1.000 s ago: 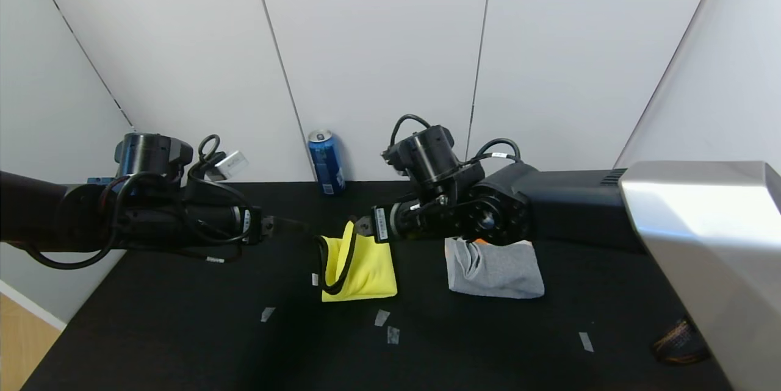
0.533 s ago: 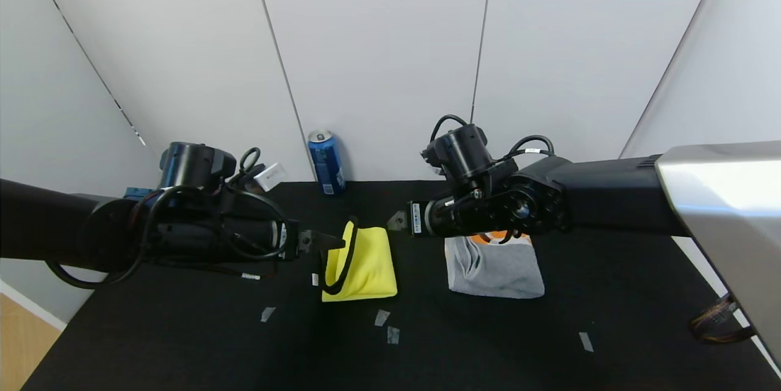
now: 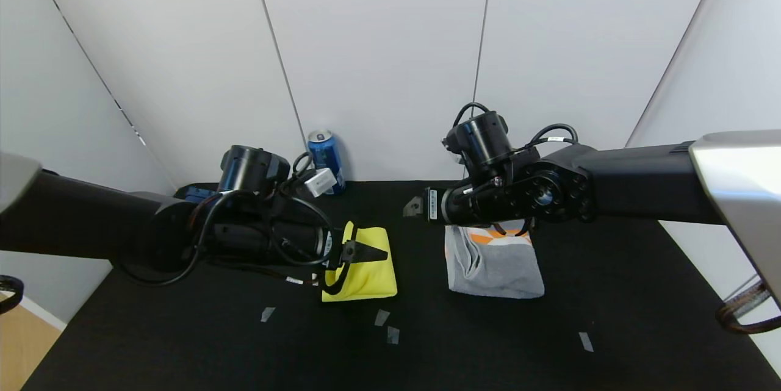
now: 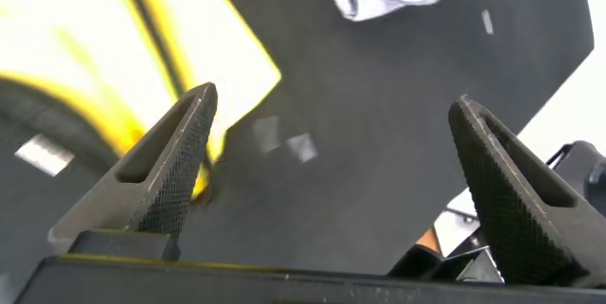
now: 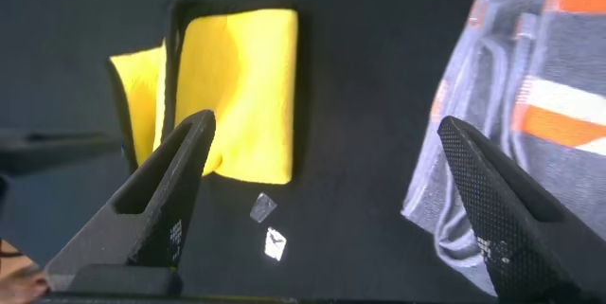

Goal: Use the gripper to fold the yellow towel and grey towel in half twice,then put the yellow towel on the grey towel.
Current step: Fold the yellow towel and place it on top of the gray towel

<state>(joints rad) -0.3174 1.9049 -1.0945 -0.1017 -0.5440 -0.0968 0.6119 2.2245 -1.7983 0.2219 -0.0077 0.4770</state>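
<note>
a: two towels sit folded on the flat black cloth table [image 3: 183, 342]. the bright yellow fluffy cloth with the thin black edge [image 3: 369, 269] is in the middle. the grey terry towel with orange patches [image 3: 497, 266] lies to its right, a little apart.

b: what are the claws doing?

a: the left gripper [image 3: 366, 252] hangs right over the yellow towel's left side. its two fingers are spread wide with nothing between them. the right gripper [image 3: 413, 206] floats above the gap between the towels, near the back. it is wide open too and holds nothing.

b: so what could go wrong?

a: i think the yellow one has to be lifted onto the grey one next. its left edge sticks up in a loose loop. if the left claw pinches only that loop, the top layer may peel up and the fold may fall open.

b: anything else?

a: if it grabs too close to one corner, the cloth may droop and unroll on the way over. the right arm is also near the path, so the two arms could bump. the grey towel is puffy on one side, so the yellow one might slide off.

b: what about the tall blue drink can [image 3: 325, 161]?

a: it stands far back by the wall. i think it is safe.
</note>
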